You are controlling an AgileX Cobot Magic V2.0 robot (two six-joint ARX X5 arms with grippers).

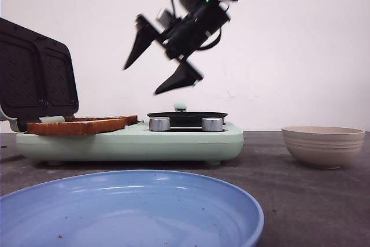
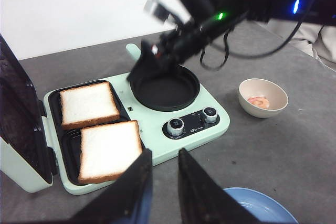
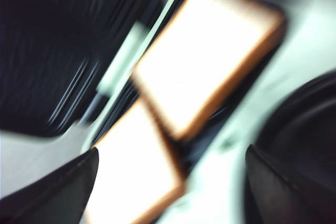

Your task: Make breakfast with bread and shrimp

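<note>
A: Where is the bread [image 2: 88, 104] found?

B: Two slices are laid flat in the grill tray of the mint-green breakfast maker [image 2: 157, 135], lid [image 2: 18, 124] raised. In the left wrist view, one slice sits at about nine o'clock from the round pan [image 2: 165, 88], the second slice [image 2: 109, 149] at about eight o'clock. The edges of the two slices appear close, possibly touching.

A: And the shrimp [image 2: 258, 101]?

B: A small pink morsel is seen inside the beige bowl [image 2: 278, 90], at roughly three o'clock from the pan, well apart from the bread.

A: How are the claws set?

B: The right gripper [image 1: 161, 62] is held spread wide above the pan, nothing between its fingers. The left gripper [image 2: 165, 182] is kept narrow but parted, empty, near the blue plate [image 1: 173, 201].

A: How is the bread expected to handle?

B: It is judged light, soft and easily crushed or torn. A hold across one crust edge is advised, where the slice is firmest. The shrimp is likely slippery and small, so a centred pinch is called for.
</note>
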